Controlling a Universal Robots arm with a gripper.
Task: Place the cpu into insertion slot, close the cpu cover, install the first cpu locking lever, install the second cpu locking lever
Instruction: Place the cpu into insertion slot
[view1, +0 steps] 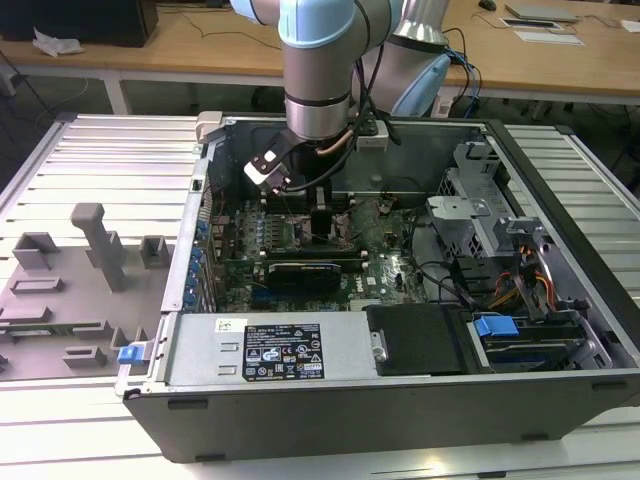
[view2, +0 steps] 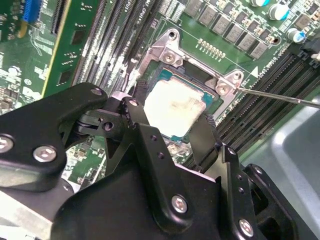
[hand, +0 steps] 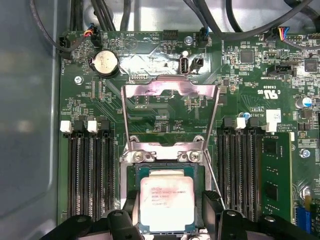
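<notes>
Open desktop computer case (view1: 400, 400) lying on its side on the slatted metal bench (view1: 100, 150), with a grey fixture tray (view1: 70, 290) on the exterior view's left. The robot arm (view1: 320, 80) reaches straight down into the case and puts its hand (view1: 322, 235) over the green motherboard (view1: 385, 250).

In both wrist views the cpu (hand: 166, 200) (view2: 172, 107) lies flat and square inside the insertion slot (view2: 197, 75), pale metal top upward. The hand (hand: 170, 207) (view2: 167, 115) is spread to about the chip's width. One black finger (hand: 131, 217) stands just beside one edge of the chip and the other finger (hand: 211, 212) just beside the opposite edge. A narrow dark gap seems to separate the second finger from the chip, so the hand appears to straddle the cpu rather than clamp it, though the near edges are partly hidden by the fingers.

The cpu cover (hand: 170, 90) is swung up and back on its hinge plate (hand: 162, 150), and bare board shows through its central window. A thin metal locking lever (view2: 280, 96) stands out sideways from the corner of the socket bracket, not latched down. Long black memory slots (hand: 90, 170) run along both sides of the socket, and a coin battery (hand: 105, 62) sits beyond the raised cover.
</notes>
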